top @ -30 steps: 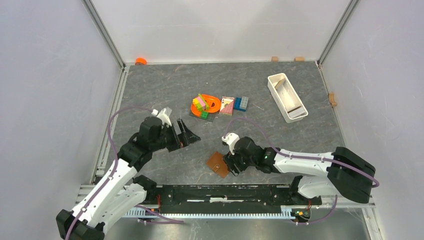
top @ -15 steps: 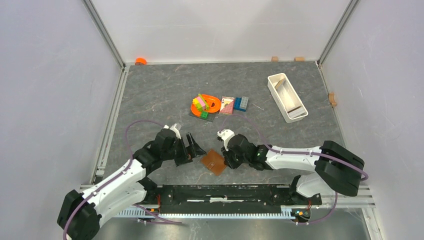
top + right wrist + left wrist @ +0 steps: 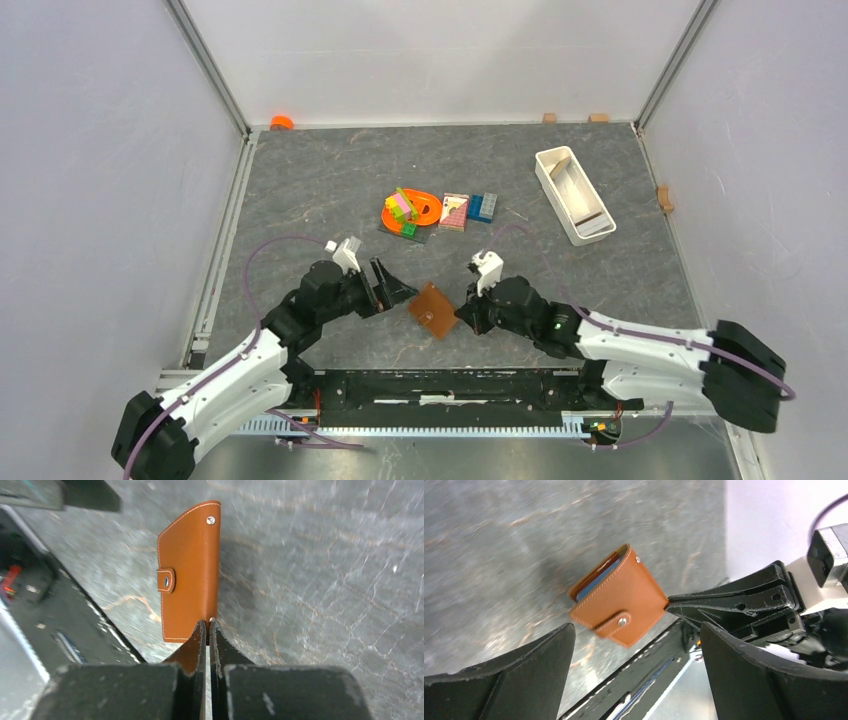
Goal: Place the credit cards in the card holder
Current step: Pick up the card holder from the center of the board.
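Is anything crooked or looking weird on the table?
Yes. The brown wallet isn't lying flat: the right gripper pinches just one edge, so it sticks out tilted. A blue card peeks from its open side. Nothing looks spilled or broken.

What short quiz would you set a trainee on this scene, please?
1. True or false: the left tool is shut on the card holder.
2. What grips the card holder's edge? A. the right tool; B. the left tool; C. nothing.
3. Fill in: the white tray lies toward the table's far ___ corner.

Key: 1. False, the left tool stands open with nothing in it. 2. A. 3. right.
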`<act>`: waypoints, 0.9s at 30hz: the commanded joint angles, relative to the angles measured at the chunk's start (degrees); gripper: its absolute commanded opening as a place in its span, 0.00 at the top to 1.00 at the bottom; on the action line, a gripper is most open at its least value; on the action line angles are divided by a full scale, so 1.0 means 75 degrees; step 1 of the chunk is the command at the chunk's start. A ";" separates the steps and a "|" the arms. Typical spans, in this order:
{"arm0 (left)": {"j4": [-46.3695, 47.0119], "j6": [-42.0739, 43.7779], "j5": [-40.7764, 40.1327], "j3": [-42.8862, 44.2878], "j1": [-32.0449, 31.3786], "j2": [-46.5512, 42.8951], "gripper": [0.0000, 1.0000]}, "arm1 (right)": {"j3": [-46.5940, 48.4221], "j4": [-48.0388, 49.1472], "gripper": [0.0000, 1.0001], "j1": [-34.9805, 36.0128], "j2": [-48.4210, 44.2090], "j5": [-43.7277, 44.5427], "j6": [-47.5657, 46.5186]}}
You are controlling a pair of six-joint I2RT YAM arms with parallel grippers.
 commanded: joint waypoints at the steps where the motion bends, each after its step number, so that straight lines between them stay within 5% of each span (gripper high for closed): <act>1: 0.1971 -0.0060 0.0711 0.0050 -0.0036 -0.0086 0.00 | -0.0346 0.1521 1.00 -0.0002 -0.1295 0.0220 0.0259; 15: 0.1283 0.0387 0.0368 0.0340 -0.0036 -0.0954 0.00 | -0.1320 0.2659 1.00 -0.0002 -0.2922 0.0512 0.0607; 27: 0.2635 0.0041 0.1416 0.0390 -0.0036 0.0009 0.06 | -0.1868 0.4079 1.00 0.0007 -0.3364 -0.0126 0.0674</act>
